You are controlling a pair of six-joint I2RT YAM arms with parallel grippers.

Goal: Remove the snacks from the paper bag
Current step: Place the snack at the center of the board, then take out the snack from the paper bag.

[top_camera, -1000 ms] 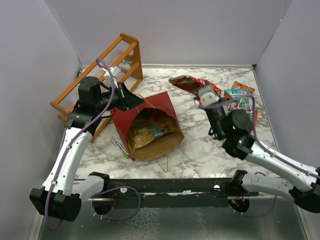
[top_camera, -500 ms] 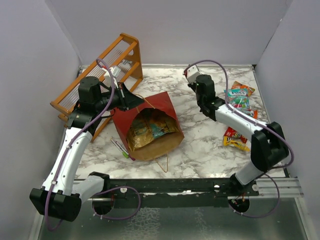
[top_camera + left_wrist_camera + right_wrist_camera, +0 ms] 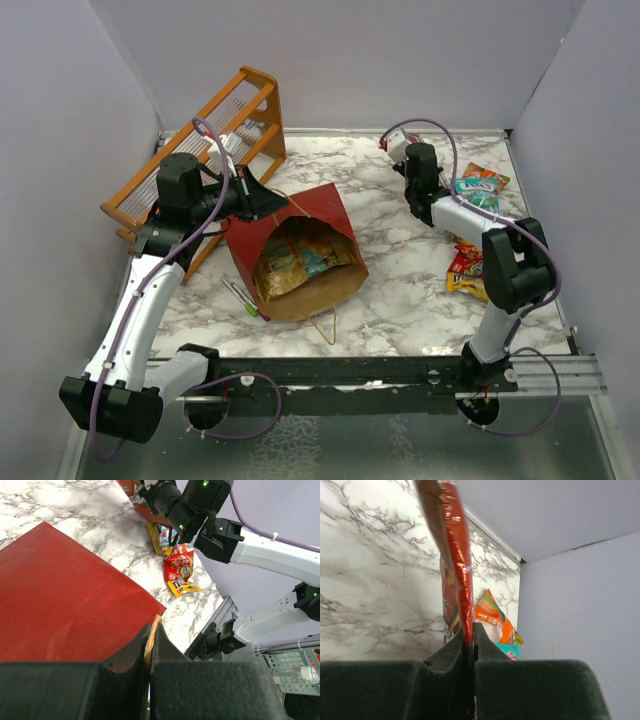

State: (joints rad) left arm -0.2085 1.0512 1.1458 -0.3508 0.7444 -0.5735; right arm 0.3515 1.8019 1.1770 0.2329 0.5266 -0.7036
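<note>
Robot lab test cell. Grey panels (image 3: 350,60) enclose the marble-print tabletop (image 3: 400,290) at 9, 12 and 3 o'clock. A mounting rail (image 3: 350,372) spans 6 o'clock.

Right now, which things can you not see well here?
- The snacks inside the paper bag: in the top view they overlap and the bag's wall shades them, so no count.
- The red packet in the right pincer: the right wrist view shows it edge-on, label unreadable.
- Bag's mouth: the left wrist view shows only the red outside above the left pincer, shut on the handle.

bright, even overhead light; soft shadows; wrist views blur up close
</note>
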